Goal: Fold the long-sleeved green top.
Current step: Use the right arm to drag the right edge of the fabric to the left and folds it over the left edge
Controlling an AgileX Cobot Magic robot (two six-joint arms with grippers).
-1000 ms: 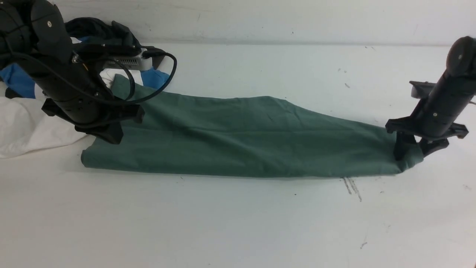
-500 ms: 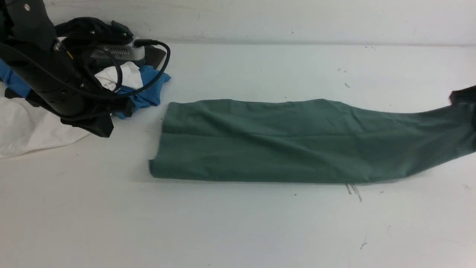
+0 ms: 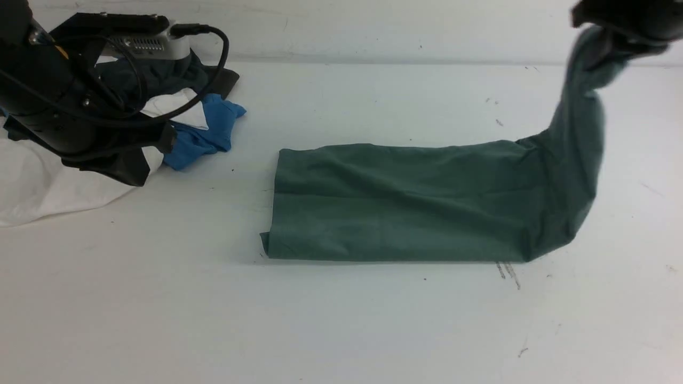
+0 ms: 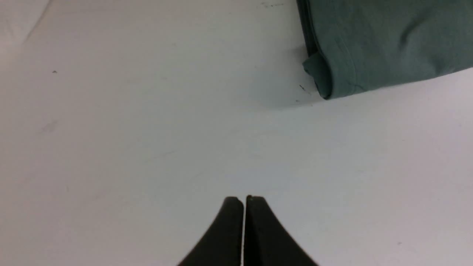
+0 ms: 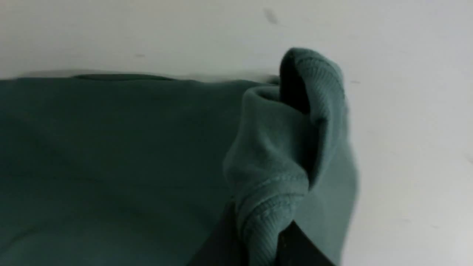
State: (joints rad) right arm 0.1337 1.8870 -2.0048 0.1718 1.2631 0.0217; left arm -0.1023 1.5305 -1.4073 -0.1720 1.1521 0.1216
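White desk (image 3: 341, 330), scuffed, before a pale wall (image 3: 373, 26). At its middle, the green long-sleeved top (image 3: 400, 208), folded into a long band, right end raised off the surface in a steep column. High at far right, the right jaws, pinched shut on the top's ribbed edge (image 5: 269, 221). Left jaws pressed together on nothing, above bare desk, apart from the band's left corner. Heaped at far left beside the left arm (image 3: 58, 112): blue garment (image 3: 200, 136), white garment (image 3: 42, 186), dark garment (image 3: 160, 74).
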